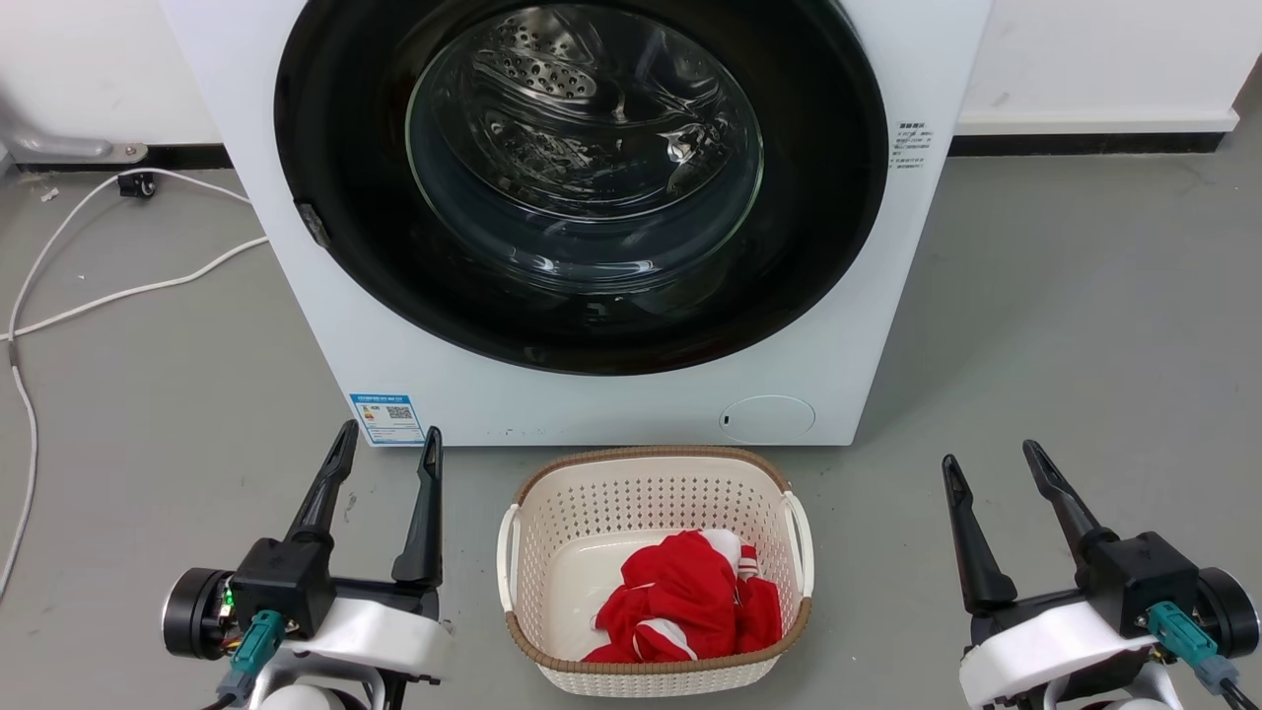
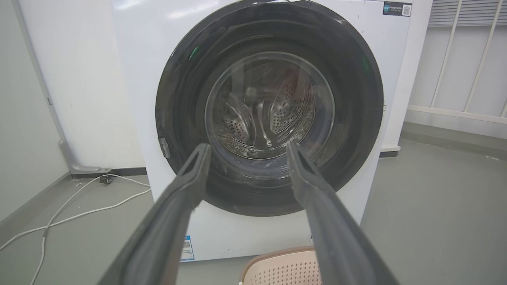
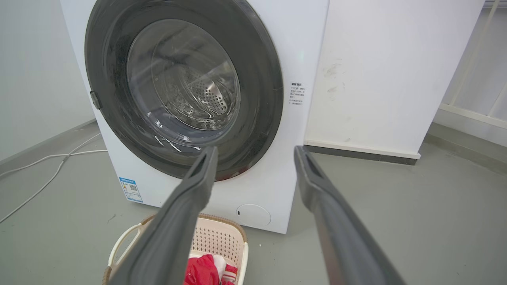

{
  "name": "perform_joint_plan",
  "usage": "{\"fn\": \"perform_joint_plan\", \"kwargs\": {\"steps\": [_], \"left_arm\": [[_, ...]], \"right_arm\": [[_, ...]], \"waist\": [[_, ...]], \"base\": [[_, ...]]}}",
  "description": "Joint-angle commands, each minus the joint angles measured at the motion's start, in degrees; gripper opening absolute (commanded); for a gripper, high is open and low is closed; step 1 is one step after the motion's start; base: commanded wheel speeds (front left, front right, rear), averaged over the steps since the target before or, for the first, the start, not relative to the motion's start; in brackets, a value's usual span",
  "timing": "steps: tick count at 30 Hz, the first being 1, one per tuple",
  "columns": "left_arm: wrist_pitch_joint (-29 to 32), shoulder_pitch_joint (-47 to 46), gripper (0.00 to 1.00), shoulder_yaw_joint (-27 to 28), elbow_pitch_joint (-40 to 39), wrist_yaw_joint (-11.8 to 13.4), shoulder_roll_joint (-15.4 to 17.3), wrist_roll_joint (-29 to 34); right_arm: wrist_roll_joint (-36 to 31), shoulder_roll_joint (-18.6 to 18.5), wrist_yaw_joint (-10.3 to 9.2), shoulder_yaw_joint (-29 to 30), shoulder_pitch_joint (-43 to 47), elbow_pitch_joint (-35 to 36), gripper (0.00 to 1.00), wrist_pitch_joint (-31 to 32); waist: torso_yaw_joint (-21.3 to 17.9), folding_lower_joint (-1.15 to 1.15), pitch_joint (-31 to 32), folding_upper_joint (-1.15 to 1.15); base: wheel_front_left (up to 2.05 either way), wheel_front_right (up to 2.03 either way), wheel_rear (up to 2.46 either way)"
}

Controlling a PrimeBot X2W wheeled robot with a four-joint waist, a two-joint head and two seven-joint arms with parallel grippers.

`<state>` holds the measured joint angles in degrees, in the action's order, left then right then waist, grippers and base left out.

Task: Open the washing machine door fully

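The washing machine door (image 1: 355,237) is a big glossy black disc with a clear glass bowl centre, lying flat against the white machine (image 1: 611,404). A small latch tab (image 1: 314,225) sits on its left rim. The same door (image 2: 186,118) faces the left wrist camera, and the door (image 3: 261,79) appears at an angle in the right wrist view. My left gripper (image 1: 389,444) stands open at the lower left, short of the machine's front. My right gripper (image 1: 989,456) stands open at the lower right. Both hold nothing.
A cream basket (image 1: 523,537) with red cloth (image 1: 690,602) sits on the grey floor just before the machine, between my grippers. White cables (image 1: 99,296) trail on the floor to the left. A white wall (image 3: 396,71) stands right of the machine.
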<state>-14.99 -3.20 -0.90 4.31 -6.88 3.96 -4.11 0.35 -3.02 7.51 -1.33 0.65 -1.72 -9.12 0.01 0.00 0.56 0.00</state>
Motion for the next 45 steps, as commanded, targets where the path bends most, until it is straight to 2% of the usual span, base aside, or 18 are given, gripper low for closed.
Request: {"fn": "perform_joint_plan", "kwargs": {"steps": [1,14,15,16,18,24,29,38,43,45], "left_arm": [[-0.3,0.7,1.0,0.2,0.2,-0.1,-0.1,-0.2],[-0.3,0.7,1.0,0.6,0.6,-0.4,-0.5,-1.1],[-0.3,0.7,1.0,0.6,0.6,-0.4,-0.6,-1.1],[-0.3,0.7,1.0,0.6,0.6,-0.4,-0.6,-1.1],[-0.3,0.7,1.0,0.7,0.6,-0.4,-0.6,-1.0],[-0.3,0.9,1.0,0.9,0.5,-0.5,-0.7,-0.6],[-0.3,0.8,1.0,1.0,0.6,-0.5,-0.7,-0.5],[-0.3,0.6,1.0,1.4,0.3,-0.6,-0.9,-1.2],[-0.3,0.3,1.0,1.6,0.0,-0.6,-0.9,-1.5],[-0.3,0.0,1.0,1.8,-0.3,-0.6,-0.9,-1.6]], "right_arm": [[-0.1,0.3,-0.04,-0.1,0.5,0.1,1.0,-0.3],[1.1,0.3,-0.04,0.2,0.2,-0.6,1.0,-0.3],[1.3,0.3,-0.04,0.3,0.2,-0.6,0.98,-0.4],[1.6,0.3,-0.04,0.2,0.2,-0.6,0.51,-0.5],[2.2,0.3,-0.04,0.2,0.1,-0.8,0.0,-0.5],[3.9,0.3,-0.04,-0.1,-0.1,-0.9,0.0,-1.1],[9.4,0.2,-0.04,0.1,-0.6,-0.7,0.0,-2.0],[42.7,0.2,-0.03,-0.5,-2.6,-3.7,0.0,-4.0],[66.7,0.2,-0.03,-1.2,-5.3,-3.7,0.0,-4.9],[73.5,0.2,-0.03,-0.5,-6.9,-4.0,0.0,-5.0]], "waist": [[0.0,0.0,0.0,0.0],[-0.1,0.0,-0.1,0.0],[-0.1,0.0,-0.1,0.0],[-0.1,0.0,-0.1,0.0],[-0.1,0.0,-0.1,0.0],[-0.1,0.0,-0.1,0.0],[-0.2,0.0,-0.1,0.0],[0.0,0.0,-0.4,0.0],[0.1,0.0,-1.2,0.0],[0.0,0.0,-1.8,0.0]], "base": [[0.0,0.0,0.0],[0.0,0.0,0.0],[0.0,0.0,0.0],[0.0,0.0,0.0],[0.0,0.0,0.0],[0.0,0.0,0.0],[0.0,0.0,0.0],[0.0,0.0,0.0],[0.0,0.0,0.0],[0.0,0.0,0.0]]}}
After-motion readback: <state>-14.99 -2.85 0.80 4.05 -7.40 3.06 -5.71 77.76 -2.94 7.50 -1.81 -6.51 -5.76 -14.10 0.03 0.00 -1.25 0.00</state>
